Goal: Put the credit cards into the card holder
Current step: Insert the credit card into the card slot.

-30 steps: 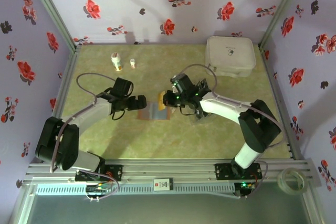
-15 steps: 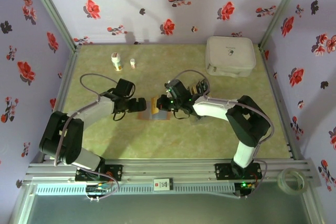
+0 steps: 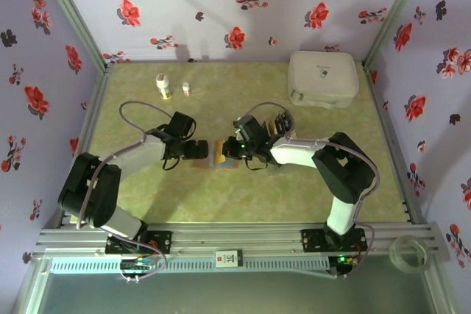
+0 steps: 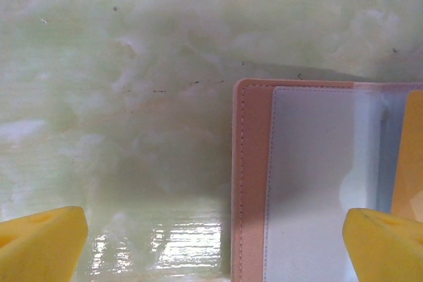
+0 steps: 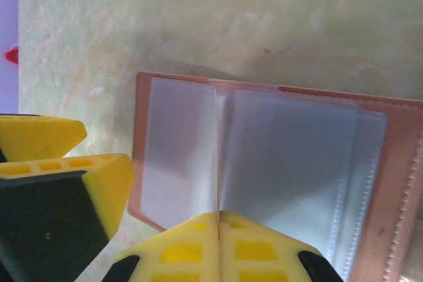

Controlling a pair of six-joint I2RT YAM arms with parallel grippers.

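Right gripper (image 5: 218,219): clamped shut on a thin orange card (image 4: 411,156), seen edge-on in the right wrist view, rising from between the yellow fingertips at bottom centre.
Card position: stood upright over the open card holder (image 5: 291,156), along the seam between two clear sleeves; entered or not, cannot tell.
Left gripper (image 4: 211,224): released, jaws spread wide, one yellow tip in each bottom corner of the left wrist view, nothing between them but table and the holder's corner.
Left tips vs holder: right tip over the pale lining, left tip over bare table; touching or hovering, cannot tell.
Card holder: lay flat and open at centre of the top view, between the two grippers, reddish-brown border, pale grey-blue inside.
Other cards (image 3: 278,121): small dark-and-tan cluster just behind the right arm, too small to count.
White case (image 3: 324,79): upper right of the table (image 3: 221,196), well apart.
Two small bottles (image 3: 163,86): upper left, upright.
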